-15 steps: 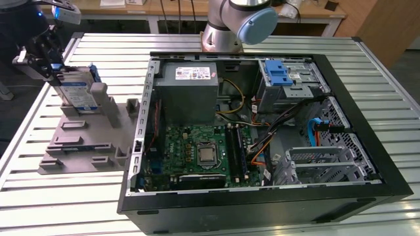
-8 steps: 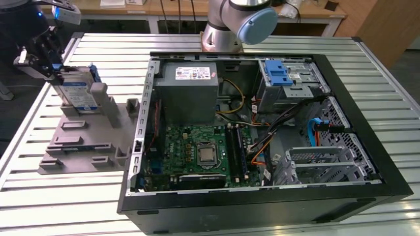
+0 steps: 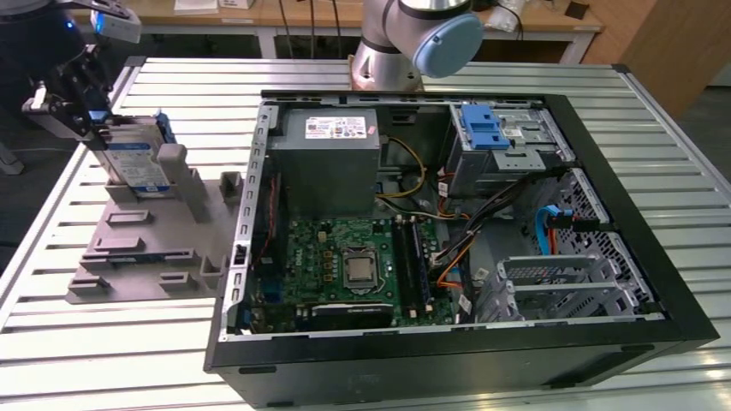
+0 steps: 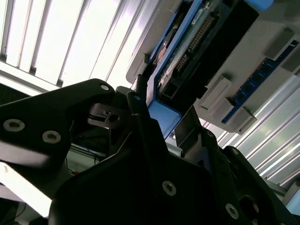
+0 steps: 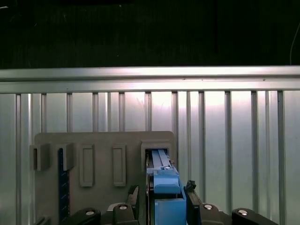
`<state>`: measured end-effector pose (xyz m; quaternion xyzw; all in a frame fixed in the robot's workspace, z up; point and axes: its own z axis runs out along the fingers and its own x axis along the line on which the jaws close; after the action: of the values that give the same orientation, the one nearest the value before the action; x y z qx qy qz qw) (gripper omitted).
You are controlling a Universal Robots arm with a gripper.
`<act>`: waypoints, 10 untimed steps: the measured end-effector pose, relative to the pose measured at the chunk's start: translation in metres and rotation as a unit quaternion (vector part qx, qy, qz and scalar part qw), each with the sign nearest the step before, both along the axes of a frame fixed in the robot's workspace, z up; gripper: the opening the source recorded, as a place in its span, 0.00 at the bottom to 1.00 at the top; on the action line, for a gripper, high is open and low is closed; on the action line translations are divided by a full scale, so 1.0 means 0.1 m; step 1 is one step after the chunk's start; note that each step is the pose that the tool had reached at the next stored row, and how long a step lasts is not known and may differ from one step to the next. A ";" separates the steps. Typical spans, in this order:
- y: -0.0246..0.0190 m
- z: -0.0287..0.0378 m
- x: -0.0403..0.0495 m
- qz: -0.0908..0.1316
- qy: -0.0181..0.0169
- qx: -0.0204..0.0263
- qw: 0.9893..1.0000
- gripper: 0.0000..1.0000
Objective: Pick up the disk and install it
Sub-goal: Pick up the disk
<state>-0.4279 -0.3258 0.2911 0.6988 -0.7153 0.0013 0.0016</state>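
Note:
The disk (image 3: 137,158) stands on edge in a slot of the grey holder (image 3: 143,248) at the exterior view's left, its white-and-blue label and blue carrier frame showing. My gripper (image 3: 109,137) hangs over its upper end. In the first wrist view the disk's blue edge (image 5: 164,180) lies between the gripper (image 5: 161,192) fingers, and a thin dark gap shows beside one fingertip (image 5: 134,194). The gripper is part shut, with its fingers astride the disk. The second wrist view shows the disk's underside with its connector (image 4: 187,51), and one finger (image 4: 140,93) alongside it.
An open computer case (image 3: 639,282) lies on the slatted metal table (image 3: 103,360), with a motherboard (image 3: 354,261), a grey power supply (image 3: 331,158) and a drive bay with a blue latch (image 3: 491,128). The arm's base (image 3: 395,60) stands behind the case.

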 end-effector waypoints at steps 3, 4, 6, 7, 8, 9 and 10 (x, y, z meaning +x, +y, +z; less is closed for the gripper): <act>0.000 -0.015 0.000 0.000 0.000 0.000 1.000 0.50; 0.000 -0.020 -0.001 0.000 0.000 0.000 1.000 0.50; 0.000 -0.020 -0.001 0.000 0.000 0.000 1.000 0.50; 0.000 -0.021 -0.001 0.000 0.000 0.000 1.000 0.48; 0.000 -0.022 0.000 0.000 0.000 0.000 1.000 0.48; 0.000 -0.022 0.000 0.000 0.000 0.000 1.000 0.42; 0.000 -0.022 0.000 0.000 0.000 0.000 1.000 0.42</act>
<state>-0.4280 -0.3258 0.2888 0.6988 -0.7153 0.0013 0.0018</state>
